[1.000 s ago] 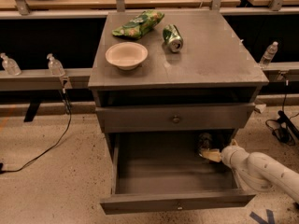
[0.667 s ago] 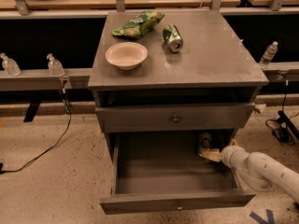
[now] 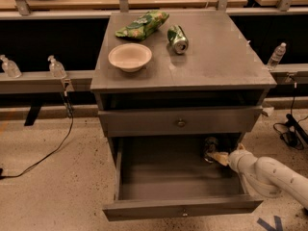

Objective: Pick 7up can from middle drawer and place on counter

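Observation:
The middle drawer [image 3: 183,210] is pulled wide open below the cabinet's closed upper drawer. The 7up can [image 3: 210,146] stands at the drawer's back right corner, pale and partly in shadow. My gripper [image 3: 219,157] reaches into the drawer from the right on a white arm and sits right against the can's lower right side. The counter [image 3: 216,57] is the grey cabinet top above.
On the counter lie a darker green can [image 3: 177,38], a green snack bag [image 3: 142,25] and a pale bowl [image 3: 130,57]. A closed drawer with a knob [image 3: 181,123] overhangs the open drawer. Bottles [image 3: 56,67] stand on side rails, and cables run on the floor.

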